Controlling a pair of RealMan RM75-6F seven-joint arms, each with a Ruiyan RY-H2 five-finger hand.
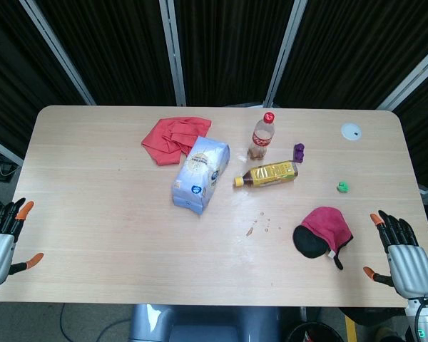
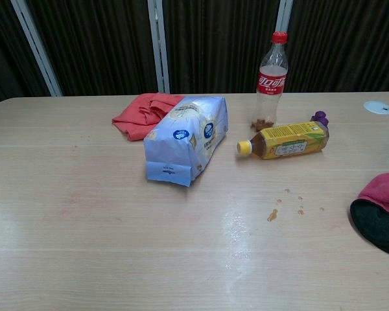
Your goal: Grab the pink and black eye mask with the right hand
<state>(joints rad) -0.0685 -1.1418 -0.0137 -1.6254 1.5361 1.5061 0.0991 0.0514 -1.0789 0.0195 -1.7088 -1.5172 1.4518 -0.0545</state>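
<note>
The pink and black eye mask (image 1: 322,230) lies flat on the table near the front right; in the chest view the eye mask (image 2: 382,210) is cut off by the right edge. My right hand (image 1: 401,253) hovers at the table's right front corner, a short way right of the mask, fingers spread and holding nothing. My left hand (image 1: 1,239) is at the left front edge, fingers apart and empty. Neither hand shows in the chest view.
A blue-white bag (image 1: 200,173) lies mid-table with a red cloth (image 1: 174,138) behind it. An upright cola bottle (image 1: 262,135), a lying yellow bottle (image 1: 268,174), a purple toy (image 1: 298,152), a green object (image 1: 343,187) and a white disc (image 1: 351,131) are nearby. Crumbs (image 1: 260,221) lie left of the mask.
</note>
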